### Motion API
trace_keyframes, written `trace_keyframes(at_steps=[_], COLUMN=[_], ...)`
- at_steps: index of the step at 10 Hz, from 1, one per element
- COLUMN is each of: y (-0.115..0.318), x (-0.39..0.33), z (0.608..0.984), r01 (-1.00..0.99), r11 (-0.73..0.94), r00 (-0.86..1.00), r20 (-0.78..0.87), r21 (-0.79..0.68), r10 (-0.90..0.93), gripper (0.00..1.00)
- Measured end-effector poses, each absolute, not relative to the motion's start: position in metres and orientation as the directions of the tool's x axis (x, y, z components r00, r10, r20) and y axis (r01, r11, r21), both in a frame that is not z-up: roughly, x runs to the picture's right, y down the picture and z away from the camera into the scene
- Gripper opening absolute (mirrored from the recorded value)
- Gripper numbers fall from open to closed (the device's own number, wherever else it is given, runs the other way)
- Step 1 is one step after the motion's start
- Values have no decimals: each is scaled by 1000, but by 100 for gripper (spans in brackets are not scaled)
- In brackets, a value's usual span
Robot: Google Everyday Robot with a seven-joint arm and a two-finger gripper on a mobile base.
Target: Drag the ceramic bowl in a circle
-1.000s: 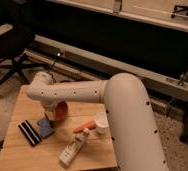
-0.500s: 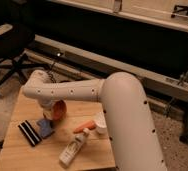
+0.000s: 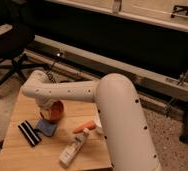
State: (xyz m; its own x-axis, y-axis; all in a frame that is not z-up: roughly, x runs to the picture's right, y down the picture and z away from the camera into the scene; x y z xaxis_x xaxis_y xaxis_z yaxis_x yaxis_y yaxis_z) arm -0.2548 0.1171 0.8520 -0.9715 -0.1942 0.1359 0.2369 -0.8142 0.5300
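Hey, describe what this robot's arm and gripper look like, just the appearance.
The arm is thick, rounded and glossy white, built of smooth tube-like segments with a bulky curved elbow. Small dark round dots run in rows along its shell. The gripper sits at the far end of the arm, low over the ceramic bowl on the wooden table, mostly hidden behind the white wrist housing.

Dim, warm light falls from above, leaving the upper left of the frame dark and everything softly blurred.
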Motion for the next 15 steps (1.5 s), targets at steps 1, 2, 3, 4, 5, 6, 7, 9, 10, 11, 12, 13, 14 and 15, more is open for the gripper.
trace_keyframes(at_steps=[1, 2, 3, 4, 5, 6, 7, 9, 10, 11, 12, 13, 14, 15], y=[116, 114, 109, 103, 96, 88, 84, 73, 70, 66, 62, 57, 47, 34], x=[-263, -271, -279, -289, -298, -308, -314, -327, -331, -335, -339, -344, -343, -337], z=[858, 864, 868, 871, 873, 874, 876, 887, 897, 906, 917, 926, 936, 946], r01=[232, 227, 222, 217, 210, 201, 193, 169, 161, 157, 156, 160, 176, 195], r11=[-813, -813, -817, -822, -828, -836, -841, -857, -861, -864, -866, -867, -868, -870], r00=[-973, -974, -975, -976, -978, -979, -981, -985, -987, -988, -988, -987, -984, -981], r20=[130, 126, 119, 110, 100, 88, 81, 67, 66, 66, 69, 70, 76, 83], r21=[534, 535, 533, 527, 520, 511, 506, 487, 482, 478, 476, 472, 465, 453], r10=[-191, -189, -188, -187, -185, -181, -176, -157, -147, -142, -140, -144, -159, -176], gripper=[80, 80, 80, 80, 80, 80, 80, 80, 80, 80, 80, 80, 80, 80])
